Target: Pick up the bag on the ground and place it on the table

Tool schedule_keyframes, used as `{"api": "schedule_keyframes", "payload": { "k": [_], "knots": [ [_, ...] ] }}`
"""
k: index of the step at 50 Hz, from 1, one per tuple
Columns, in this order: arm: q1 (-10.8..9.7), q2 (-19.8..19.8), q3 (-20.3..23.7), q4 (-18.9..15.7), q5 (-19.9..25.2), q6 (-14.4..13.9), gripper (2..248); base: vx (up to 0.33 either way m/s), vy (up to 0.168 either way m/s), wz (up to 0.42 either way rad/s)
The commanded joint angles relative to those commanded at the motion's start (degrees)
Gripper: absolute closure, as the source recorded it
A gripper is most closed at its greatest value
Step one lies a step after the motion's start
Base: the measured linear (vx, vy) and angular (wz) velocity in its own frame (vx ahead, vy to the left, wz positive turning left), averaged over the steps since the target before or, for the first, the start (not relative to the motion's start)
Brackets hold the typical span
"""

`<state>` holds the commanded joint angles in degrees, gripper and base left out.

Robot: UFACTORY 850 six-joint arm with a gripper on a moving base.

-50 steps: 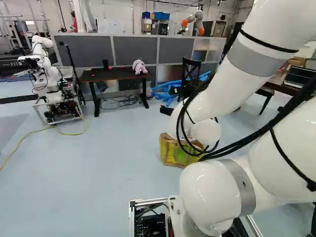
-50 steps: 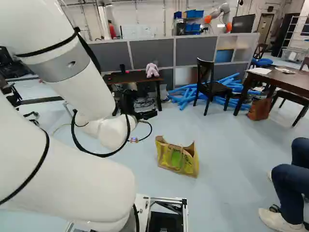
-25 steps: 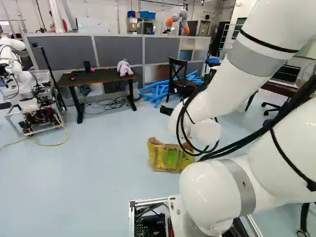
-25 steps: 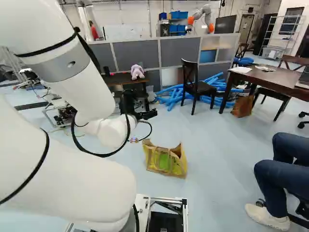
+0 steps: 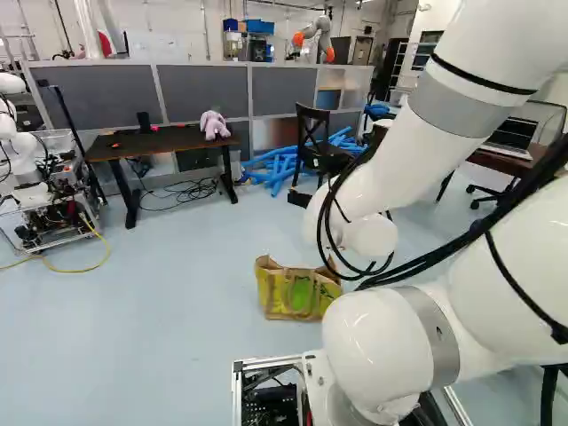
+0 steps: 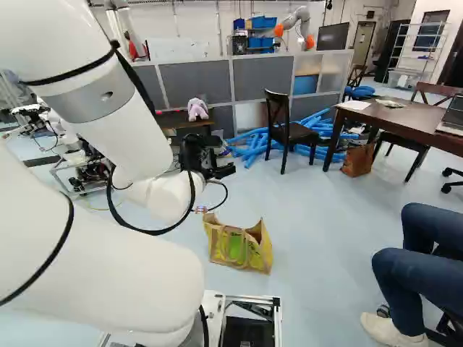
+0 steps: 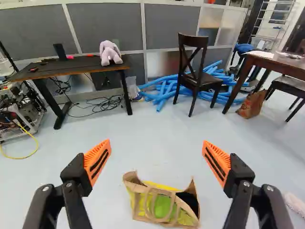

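The claw (image 6: 227, 160) is wide open. The yellow-and-brown bag (image 6: 241, 247) stands on the floor (image 5: 177, 306), near; left of centre, a plush toy (image 5: 213, 124) sits on the dark surface (image 5: 161, 141).

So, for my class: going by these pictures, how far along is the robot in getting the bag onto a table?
Done: the claw is open and roughly faces the bag. In hand: nothing; the bag stands ungripped on the floor. Left: gripping it, lifting it and setting it on a table, perhaps the black table with the purple toy.
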<state>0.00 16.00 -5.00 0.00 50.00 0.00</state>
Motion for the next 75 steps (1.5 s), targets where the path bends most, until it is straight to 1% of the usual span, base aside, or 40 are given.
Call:
{"api": "schedule_keyframes", "payload": {
  "k": [14, 15, 26, 42, 55, 75],
  "knots": [
    [0.0, 0.0, 0.0, 0.0, 0.0, 0.0, 3, 0.169, -0.049, -0.022],
    [0.0, -1.0, -0.8, 0.0, 0.0, 0.0, 3, 0.150, 0.002, -0.040],
    [0.0, -3.2, -2.7, 0.0, 0.0, 0.0, 3, 0.028, 0.001, 0.002],
    [-0.3, -8.1, -7.2, -0.9, -0.3, 0.0, 3, 0.000, 0.000, 0.000],
    [-0.6, -13.7, -11.2, -3.5, -1.7, 0.0, 3, 0.000, 0.000, 0.000],
    [-0.6, -22.4, -17.1, -9.8, -5.6, 0.0, 3, 0.000, 0.000, 0.000]
  ]
}}
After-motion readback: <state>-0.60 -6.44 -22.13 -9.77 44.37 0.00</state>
